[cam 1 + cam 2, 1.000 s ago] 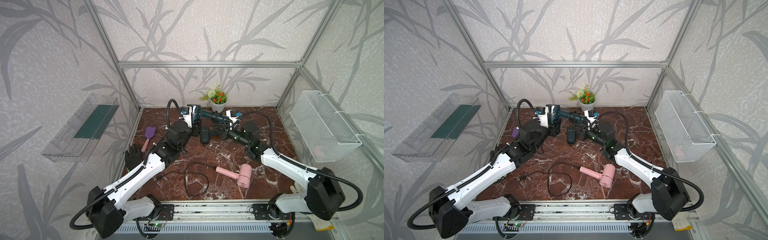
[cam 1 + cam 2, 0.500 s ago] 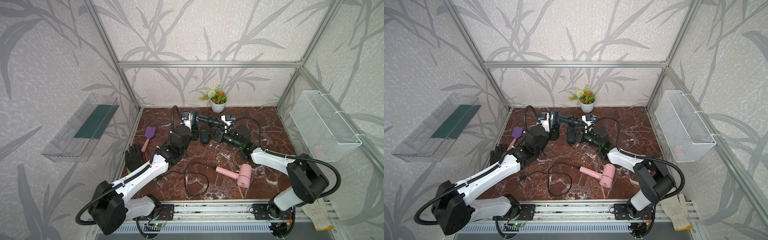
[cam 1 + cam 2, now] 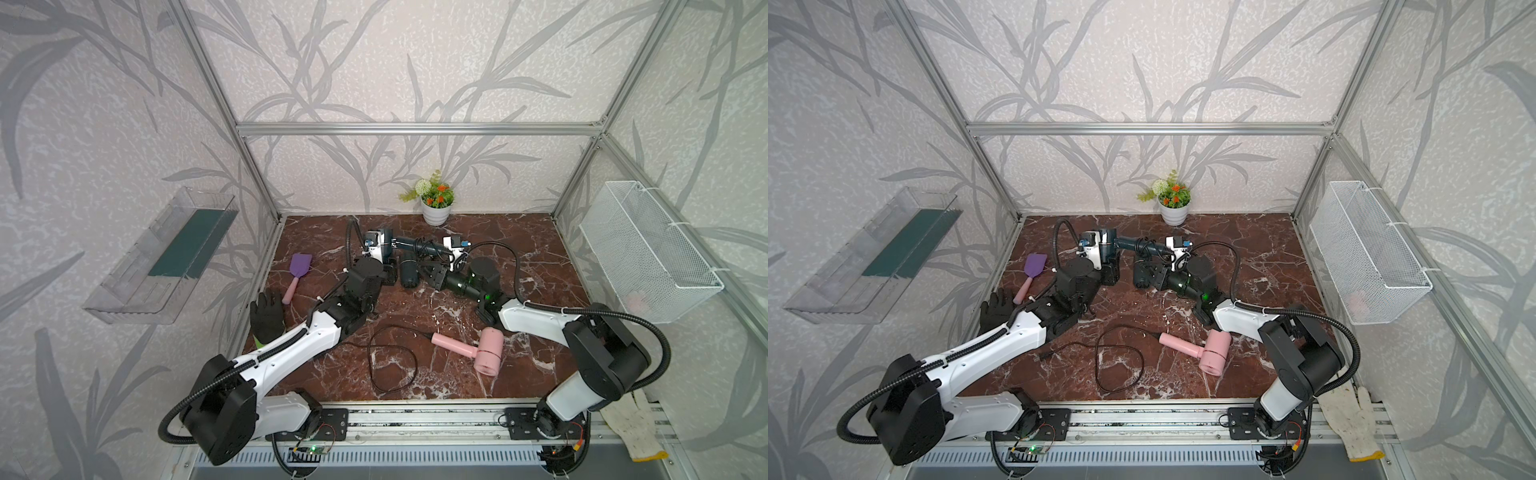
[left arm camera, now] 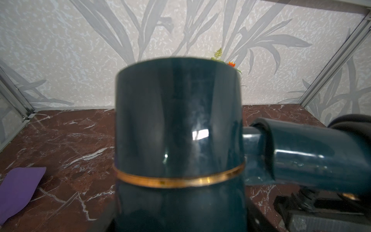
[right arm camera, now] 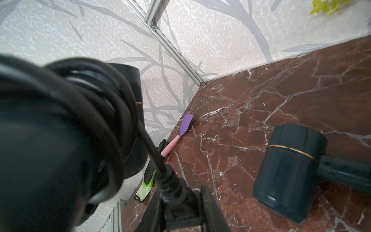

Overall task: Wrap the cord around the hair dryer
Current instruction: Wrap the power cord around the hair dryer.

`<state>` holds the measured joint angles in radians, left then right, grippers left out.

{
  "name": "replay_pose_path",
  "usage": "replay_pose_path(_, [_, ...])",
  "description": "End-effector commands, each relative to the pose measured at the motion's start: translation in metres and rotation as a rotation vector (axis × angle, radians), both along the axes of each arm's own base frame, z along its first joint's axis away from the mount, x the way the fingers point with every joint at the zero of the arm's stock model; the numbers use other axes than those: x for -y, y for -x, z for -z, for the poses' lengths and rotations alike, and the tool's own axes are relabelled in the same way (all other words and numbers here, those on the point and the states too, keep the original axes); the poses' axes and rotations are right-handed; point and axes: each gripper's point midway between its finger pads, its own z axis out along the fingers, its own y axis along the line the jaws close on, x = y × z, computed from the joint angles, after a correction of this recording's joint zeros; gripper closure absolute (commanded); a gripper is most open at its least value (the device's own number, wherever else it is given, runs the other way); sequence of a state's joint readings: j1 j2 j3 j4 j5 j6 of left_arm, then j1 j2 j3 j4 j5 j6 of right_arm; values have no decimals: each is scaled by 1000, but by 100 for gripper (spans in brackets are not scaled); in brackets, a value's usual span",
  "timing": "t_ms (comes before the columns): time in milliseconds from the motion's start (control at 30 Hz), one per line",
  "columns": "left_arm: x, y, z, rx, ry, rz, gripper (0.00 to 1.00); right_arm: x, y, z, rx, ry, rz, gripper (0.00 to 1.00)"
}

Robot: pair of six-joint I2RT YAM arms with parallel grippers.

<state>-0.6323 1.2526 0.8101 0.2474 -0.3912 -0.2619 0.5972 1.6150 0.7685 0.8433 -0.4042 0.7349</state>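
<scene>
Hair dryer (image 4: pixel 178 124) aloft — left jaws clamped round it, right jaws pinching its cord (image 5: pixel 150 148)

Teal hair dryer (image 3: pixel 392 244) raised, horizontal; black cord (image 5: pixel 100 94) coiled round handle.

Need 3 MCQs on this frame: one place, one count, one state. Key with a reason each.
1. Where is the purple spatula? A in the wire basket; B on the table by the robot's left wall; C beside the plant pot.
2. How many hair dryers are in view? A one; B two; C three.
3. The cord of the pink dryer is: A wound on its handle; B loose on the table; C coiled in the wire basket.
Key: 1 B, it lies beside the black glove. 2 C, two teal dryers, one held, one lying down, plus the pink. 3 B, it loops over the marble.
</scene>
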Motion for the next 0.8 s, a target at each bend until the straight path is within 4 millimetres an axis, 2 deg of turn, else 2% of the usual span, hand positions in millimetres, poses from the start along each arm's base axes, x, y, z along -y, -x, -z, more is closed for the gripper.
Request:
replay_pose_path(0, [-23, -7, -38, 125, 115, -127, 100, -4, 8, 13, -8, 6, -34, 83])
replay_pose_path(133, [-22, -7, -37, 122, 119, -125, 100, -6, 9, 13, 10, -15, -47, 79])
replay_pose_path(600, [-21, -1, -51, 145, 142, -92, 100, -4, 11, 11, 97, -3, -47, 61])
replay_pose_path(767, [-21, 0, -55, 151, 145, -86, 100, -4, 10, 9, 112, -9, -39, 57])
